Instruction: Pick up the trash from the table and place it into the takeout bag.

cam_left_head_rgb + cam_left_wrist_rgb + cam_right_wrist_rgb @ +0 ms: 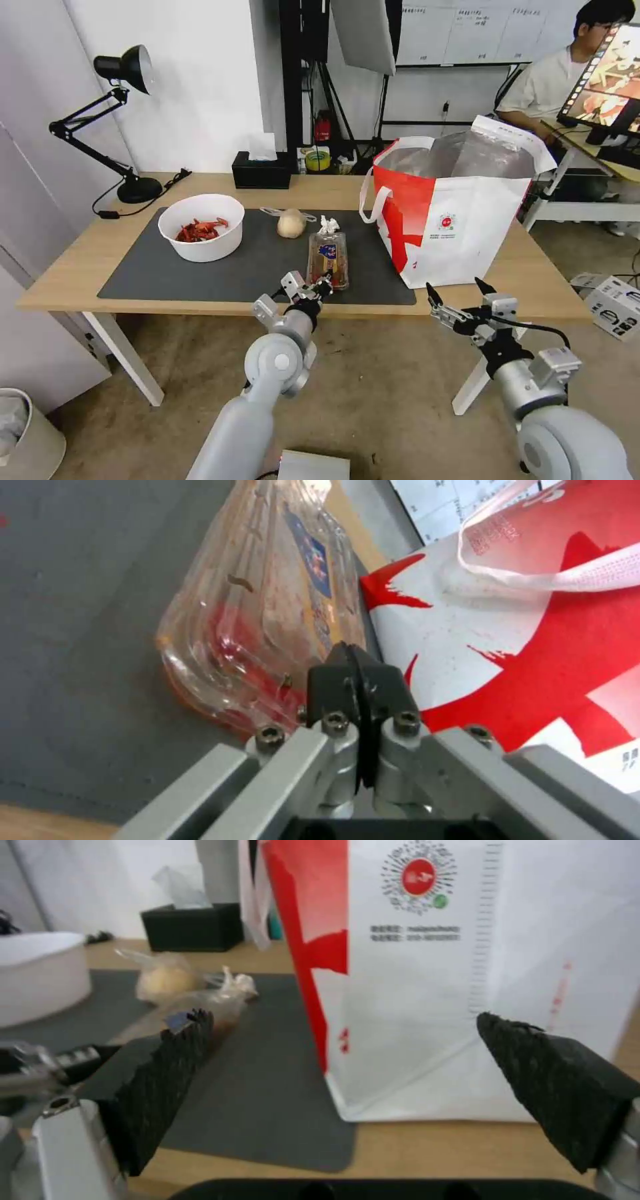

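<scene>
On the table (pixel 73 267), a dark mat (pixel 167 273) holds the trash: a white bowl (pixel 201 227) of red shells, a beige wrapped lump (pixel 291 223), a crumpled tissue (pixel 328 225) and a clear hinged tray (pixel 327 257). My left gripper (pixel 322 287) is at the tray's near end. In the left wrist view, that gripper (pixel 350 655) is shut on the near rim of the tray (pixel 253 605), which lies flat on the mat. The takeout bag (pixel 460 207) stands open at the right. My right gripper (pixel 460 300) hangs open before the table's front edge, facing the bag (pixel 427 990).
A black tissue box (pixel 261 170) and a desk lamp (pixel 127 127) stand along the table's back edge. The bag's white loop handle (pixel 547 575) hangs close beside the tray. A cardboard box (pixel 613 303) lies on the floor at the right, a bin (pixel 27 433) at the lower left.
</scene>
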`<state>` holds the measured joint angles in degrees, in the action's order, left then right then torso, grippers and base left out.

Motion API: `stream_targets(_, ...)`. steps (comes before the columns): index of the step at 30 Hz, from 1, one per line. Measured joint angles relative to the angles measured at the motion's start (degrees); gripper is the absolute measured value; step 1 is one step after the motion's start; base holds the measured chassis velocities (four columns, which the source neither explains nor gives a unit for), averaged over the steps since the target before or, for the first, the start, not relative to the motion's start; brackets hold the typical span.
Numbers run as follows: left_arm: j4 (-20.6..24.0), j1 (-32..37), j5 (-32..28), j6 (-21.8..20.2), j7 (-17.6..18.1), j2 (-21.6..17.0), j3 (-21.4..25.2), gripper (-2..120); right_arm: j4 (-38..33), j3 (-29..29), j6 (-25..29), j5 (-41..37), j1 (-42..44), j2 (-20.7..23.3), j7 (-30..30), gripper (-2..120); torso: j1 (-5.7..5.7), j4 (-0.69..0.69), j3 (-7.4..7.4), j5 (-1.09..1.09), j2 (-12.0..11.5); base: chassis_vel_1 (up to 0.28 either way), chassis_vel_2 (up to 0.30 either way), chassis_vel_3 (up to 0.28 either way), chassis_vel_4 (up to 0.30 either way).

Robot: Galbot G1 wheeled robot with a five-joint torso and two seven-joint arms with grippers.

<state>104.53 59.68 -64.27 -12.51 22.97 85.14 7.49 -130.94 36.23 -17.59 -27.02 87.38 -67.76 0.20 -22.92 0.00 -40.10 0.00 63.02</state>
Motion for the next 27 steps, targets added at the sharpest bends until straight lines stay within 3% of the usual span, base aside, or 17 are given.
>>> stream_targets(13,-0.57,-0.12,0.19,-0.16,0.86,-0.03,-0.05,0,2.59,-2.77,-4.29,-14.09,-7.11,7.37,4.01,100,0.0,-0.01,0.0,0.01,0.0,0.0,0.0,0.0,0.0)
stream_targets(19,-0.63,-0.04,0.43,-0.24,0.88,0.28,-0.03,0,5.48,-5.05,-6.11,-23.02,-12.17,12.87,6.44,100,0.0,0.0,-0.01,0.0,0.0,0.0,0.0,0.0,0.0)
stream_targets(27,-0.17,-0.13,0.51,-0.24,0.81,0.33,-0.16,0,7.0,-6.83,-6.91,-27.38,-15.03,15.8,7.98,100,0.0,-0.01,0.0,0.0,0.0,0.0,0.0,0.0,0.0)
